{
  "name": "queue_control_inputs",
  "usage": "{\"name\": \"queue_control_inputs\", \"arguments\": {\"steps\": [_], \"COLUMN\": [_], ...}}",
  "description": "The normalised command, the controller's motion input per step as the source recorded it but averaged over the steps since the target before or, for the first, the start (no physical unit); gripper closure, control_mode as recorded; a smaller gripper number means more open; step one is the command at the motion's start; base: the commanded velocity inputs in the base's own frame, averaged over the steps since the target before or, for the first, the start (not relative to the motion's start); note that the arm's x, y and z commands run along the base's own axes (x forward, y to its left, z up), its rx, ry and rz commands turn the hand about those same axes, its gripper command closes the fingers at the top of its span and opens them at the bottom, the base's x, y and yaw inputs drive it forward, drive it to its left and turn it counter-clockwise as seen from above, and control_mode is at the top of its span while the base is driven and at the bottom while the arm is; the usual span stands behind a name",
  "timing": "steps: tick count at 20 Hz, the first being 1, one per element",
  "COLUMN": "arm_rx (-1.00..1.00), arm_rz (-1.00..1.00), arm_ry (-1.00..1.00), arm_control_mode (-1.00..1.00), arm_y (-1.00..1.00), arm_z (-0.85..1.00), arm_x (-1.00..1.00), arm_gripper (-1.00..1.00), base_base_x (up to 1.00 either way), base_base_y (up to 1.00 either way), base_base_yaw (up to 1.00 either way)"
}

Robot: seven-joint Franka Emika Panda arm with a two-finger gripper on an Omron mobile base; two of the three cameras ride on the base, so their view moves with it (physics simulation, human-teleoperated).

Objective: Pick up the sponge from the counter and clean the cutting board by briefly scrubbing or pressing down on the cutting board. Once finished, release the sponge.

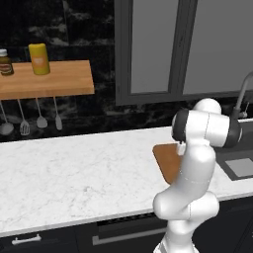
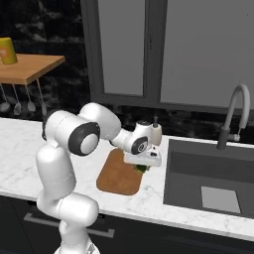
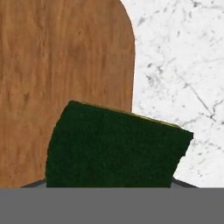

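Right now I have the gripper [image 2: 142,165] low over the right edge of the cutting board [image 2: 117,174], jaws narrowed on the sponge [image 2: 142,168]. From the hand view, the sponge [image 3: 116,146] sits dark-green side up, partly over the board [image 3: 61,78] and partly over the counter [image 3: 179,65]. Whether it actually presses on the wood, I can't quite tell. Beside the board lies the sink [image 2: 208,183].

Lighting even and diffuse, source not discernible. Counter [image 1: 74,168] bright; back wall [image 1: 89,20] very dark, detail lost. Shadows faint, no glare on the window [image 2: 149,49]. Base views soft, low-resolution. Hand view: sponge [image 3: 113,146] close, nearly black, texture coarse.
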Motion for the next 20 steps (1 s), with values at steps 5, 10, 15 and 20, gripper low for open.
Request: {"name": "queue_control_inputs", "arguments": {"steps": [5,10,15,20], "arm_rx": [0.01,-0.08,-0.15,-0.01], "arm_rz": [0.02,0.0,0.0,0.0], "arm_ry": [-0.03,-0.06,-0.05,0.0], "arm_control_mode": [-1.0,-1.0,-1.0,-1.0], "arm_y": [0.6,0.78,0.92,1.0], "arm_z": [0.04,-0.62,-0.51,0.32], "arm_x": [-0.54,-0.51,-0.27,-0.43], "arm_gripper": [1.0,1.0,1.0,1.0], "base_base_x": [0.0,0.0,0.0,0.0], "base_base_y": [0.0,0.0,0.0,0.0], "base_base_yaw": [0.0,0.0,0.0,0.0]}}
